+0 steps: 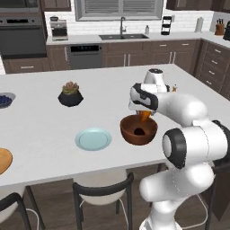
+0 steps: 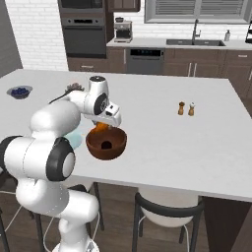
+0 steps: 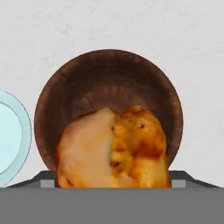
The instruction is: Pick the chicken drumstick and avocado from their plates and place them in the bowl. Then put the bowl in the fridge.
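1. The gripper hangs at centre right of the left base view, just above the bowl; its jaws stand wide and are clamped on the chicken drumstick.
2. In the hand view the drumstick sits at lower centre, in front of the bowl's brown inside.
3. In the right base view the drumstick shows orange over the bowl's far rim, left of centre.
4. A dark shape lies inside the bowl, likely the avocado.
5. The pale blue-green plate lies just left of the bowl.
6. The orange wooden plate sits at the left edge, lower down.
7. A potted succulent stands at upper left, on the white counter.
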Motion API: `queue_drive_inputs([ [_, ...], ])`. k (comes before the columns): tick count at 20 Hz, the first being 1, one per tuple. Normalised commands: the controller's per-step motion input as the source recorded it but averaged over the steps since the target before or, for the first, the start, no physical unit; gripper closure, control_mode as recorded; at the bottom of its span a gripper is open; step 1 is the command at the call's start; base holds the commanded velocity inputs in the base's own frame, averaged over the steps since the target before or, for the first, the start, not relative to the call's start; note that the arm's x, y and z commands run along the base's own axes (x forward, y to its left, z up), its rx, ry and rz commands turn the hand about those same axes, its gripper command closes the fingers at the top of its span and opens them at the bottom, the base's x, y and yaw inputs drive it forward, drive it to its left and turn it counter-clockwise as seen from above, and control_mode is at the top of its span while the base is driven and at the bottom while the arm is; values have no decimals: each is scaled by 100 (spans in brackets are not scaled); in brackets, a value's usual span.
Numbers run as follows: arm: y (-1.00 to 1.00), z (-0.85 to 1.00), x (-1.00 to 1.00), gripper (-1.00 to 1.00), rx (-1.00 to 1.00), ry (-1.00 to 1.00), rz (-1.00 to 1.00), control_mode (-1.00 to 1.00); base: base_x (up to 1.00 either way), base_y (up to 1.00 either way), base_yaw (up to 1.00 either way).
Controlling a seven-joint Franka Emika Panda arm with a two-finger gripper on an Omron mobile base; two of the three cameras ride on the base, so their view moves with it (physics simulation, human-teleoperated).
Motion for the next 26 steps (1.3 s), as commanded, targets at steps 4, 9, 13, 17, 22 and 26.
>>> queue_drive_inputs([
  [4,-1,-66,66,100,0,0,1,-100,0,0,0],
  [9,0,-62,25,100,-3,-1,0,-100,0,0,0],
  [13,0,-28,-34,100,0,0,0,-100,0,0,0],
  [17,0,-5,-13,-100,0,0,0,-100,0,0,0],
  [22,0,0,0,-100,0,0,0,-100,0,0,0],
  [26,0,4,0,-100,0,-3,0,-100,0,0,0],
])
